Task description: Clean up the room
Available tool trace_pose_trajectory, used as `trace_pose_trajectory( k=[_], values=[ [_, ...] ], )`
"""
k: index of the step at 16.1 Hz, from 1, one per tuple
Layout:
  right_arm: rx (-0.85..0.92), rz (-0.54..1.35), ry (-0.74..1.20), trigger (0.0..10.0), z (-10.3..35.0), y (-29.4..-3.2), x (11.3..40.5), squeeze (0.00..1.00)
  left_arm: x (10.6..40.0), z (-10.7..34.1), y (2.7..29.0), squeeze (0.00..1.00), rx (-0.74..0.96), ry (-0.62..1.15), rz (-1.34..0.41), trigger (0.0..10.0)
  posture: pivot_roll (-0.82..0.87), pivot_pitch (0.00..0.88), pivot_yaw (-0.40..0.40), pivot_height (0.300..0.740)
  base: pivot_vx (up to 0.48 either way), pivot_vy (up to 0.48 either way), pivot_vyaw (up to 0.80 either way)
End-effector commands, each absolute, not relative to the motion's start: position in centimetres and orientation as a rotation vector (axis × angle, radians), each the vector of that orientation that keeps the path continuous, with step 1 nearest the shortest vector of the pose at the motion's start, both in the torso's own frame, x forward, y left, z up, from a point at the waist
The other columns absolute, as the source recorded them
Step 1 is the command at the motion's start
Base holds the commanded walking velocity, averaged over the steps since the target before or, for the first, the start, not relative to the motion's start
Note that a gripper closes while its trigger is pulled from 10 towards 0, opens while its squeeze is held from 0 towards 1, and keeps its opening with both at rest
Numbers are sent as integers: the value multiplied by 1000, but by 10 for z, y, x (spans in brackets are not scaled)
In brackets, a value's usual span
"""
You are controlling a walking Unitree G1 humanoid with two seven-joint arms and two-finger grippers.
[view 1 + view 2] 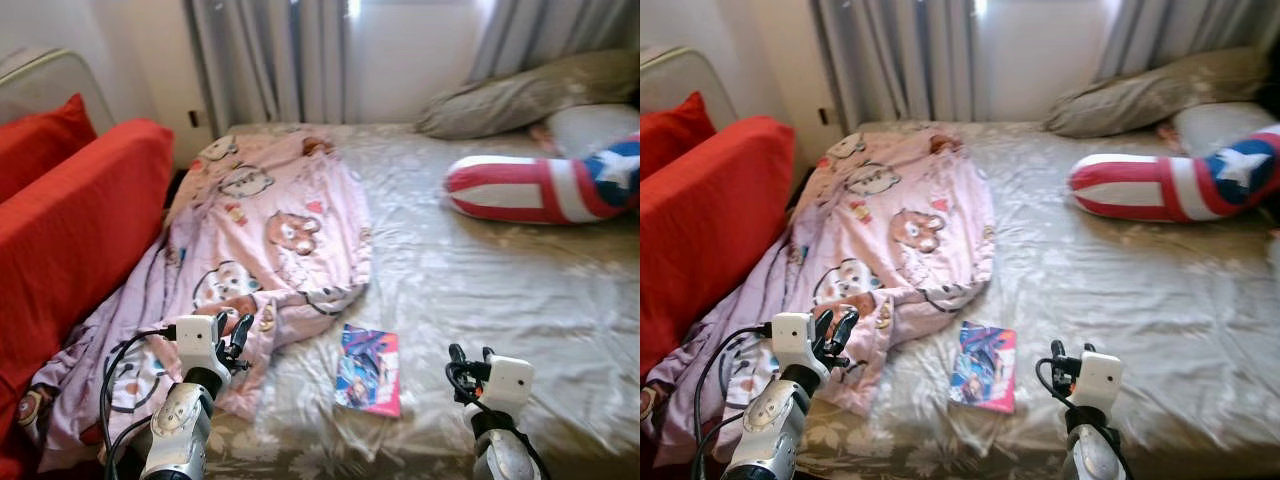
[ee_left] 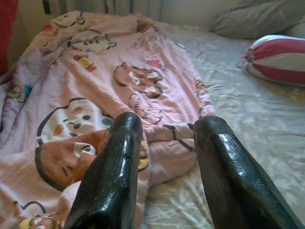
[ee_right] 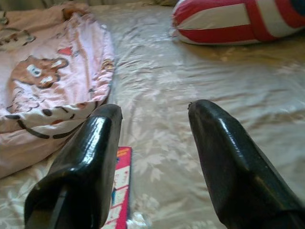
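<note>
Hovering over the near edge of the grey-sheeted bed (image 1: 520,290), the left gripper (image 1: 238,338) was held above the crumpled pink cartoon-print blanket (image 1: 265,230), fingers apart, seemingly for a grasp. The right gripper (image 1: 468,362), fingers apart, was held beside the colourful thin book (image 1: 368,369).

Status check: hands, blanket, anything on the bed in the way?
Left hand open over pink blanket. Right hand open, empty. Book lies beside blanket edge.

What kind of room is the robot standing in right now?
Most likely a bedroom: a bed with a crumpled pink cartoon blanket, pillows near the curtains, and a book lying on the sheet.
</note>
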State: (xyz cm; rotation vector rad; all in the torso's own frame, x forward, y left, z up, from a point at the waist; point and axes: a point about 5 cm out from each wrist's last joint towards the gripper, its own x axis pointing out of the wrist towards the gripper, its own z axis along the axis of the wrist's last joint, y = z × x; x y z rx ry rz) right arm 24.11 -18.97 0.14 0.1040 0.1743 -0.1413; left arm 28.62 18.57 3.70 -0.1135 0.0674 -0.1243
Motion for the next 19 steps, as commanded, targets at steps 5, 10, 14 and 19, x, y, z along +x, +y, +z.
trace_pose_trajectory(
  k=[5, 10, 14, 19],
  values=[
    [126, -141, 173, 10000, 3, -190, 241, 0, 291, 43, 185, 0, -105, 57, -132, 10000, -35, 0, -12, 740, 197, 0, 320],
    [116, -123, 158, 10000, 7, -186, 242, 0, 294, 49, 179, 0, -126, 30, -144, 10000, -41, 0, -6, 740, 0, 0, 0],
    [81, -109, 135, 10000, 11, -187, 243, 0, 300, 60, 174, 0, -144, -16, -159, 10000, -45, 0, -7, 740, 0, 0, 0],
    [70, -122, 155, 10000, 11, -187, 243, 0, 299, 60, 173, 0, -148, -18, -161, 10000, -50, 0, -10, 740, 0, 0, 0]
  ],
)
